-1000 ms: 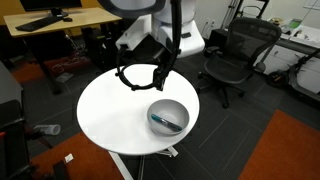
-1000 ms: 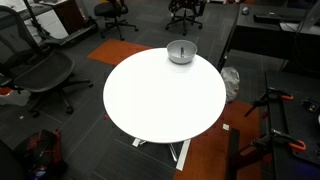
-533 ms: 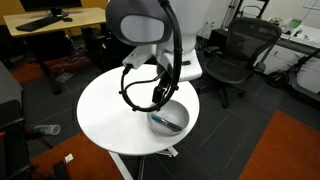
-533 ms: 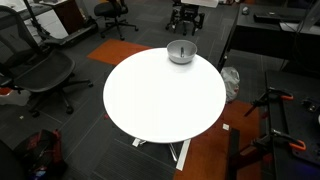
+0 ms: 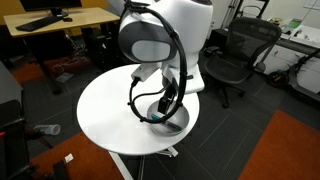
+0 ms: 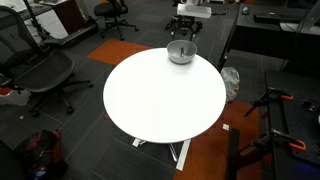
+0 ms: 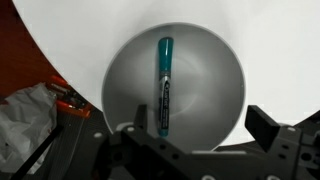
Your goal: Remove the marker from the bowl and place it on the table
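The teal-blue marker (image 7: 164,85) lies inside the grey bowl (image 7: 205,80), one end toward my gripper. The bowl sits near the edge of the round white table (image 5: 105,110), and shows in both exterior views (image 5: 176,122) (image 6: 181,53). My gripper (image 7: 195,128) hangs just above the bowl, open and empty, with one finger on each side of the bowl's near rim. In an exterior view the arm hides part of the bowl and the gripper (image 5: 165,106) is over it. In an exterior view the gripper (image 6: 187,27) comes down behind the bowl.
Black office chairs (image 5: 232,60) (image 6: 40,75) stand around the table. A wooden desk (image 5: 60,20) is at the back. Orange carpet (image 5: 290,150) and cables and a crumpled bag (image 7: 30,115) lie on the floor beside the table (image 6: 160,100).
The arm has swung over and come down onto the bowl, now covering part of it. The gripper has come into view behind the bowl. The bowl and marker have not moved.
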### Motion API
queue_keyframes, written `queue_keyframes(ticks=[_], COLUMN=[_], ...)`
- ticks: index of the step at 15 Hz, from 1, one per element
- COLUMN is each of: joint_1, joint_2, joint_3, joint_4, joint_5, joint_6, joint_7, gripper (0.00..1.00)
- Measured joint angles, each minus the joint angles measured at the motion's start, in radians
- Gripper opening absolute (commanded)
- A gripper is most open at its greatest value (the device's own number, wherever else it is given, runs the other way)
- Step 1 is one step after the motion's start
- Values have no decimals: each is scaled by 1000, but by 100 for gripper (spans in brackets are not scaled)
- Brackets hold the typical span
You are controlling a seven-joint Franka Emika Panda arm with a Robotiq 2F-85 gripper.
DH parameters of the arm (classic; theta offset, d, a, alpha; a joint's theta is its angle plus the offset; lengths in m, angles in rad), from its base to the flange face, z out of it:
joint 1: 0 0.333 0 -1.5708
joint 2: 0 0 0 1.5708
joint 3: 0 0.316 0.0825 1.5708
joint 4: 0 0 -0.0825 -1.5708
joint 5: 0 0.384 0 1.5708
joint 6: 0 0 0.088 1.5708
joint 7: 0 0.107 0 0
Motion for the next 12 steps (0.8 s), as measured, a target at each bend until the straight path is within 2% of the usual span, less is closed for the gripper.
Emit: queue_keyframes(ticks=[5,12], joint_1=[9,8], joint_2=[74,153], joint_3=[-18,-28], joint_4=[46,103], joint_5=[-43,-57], joint_6=[20,20], joint_7=[55,58], gripper=[100,100])
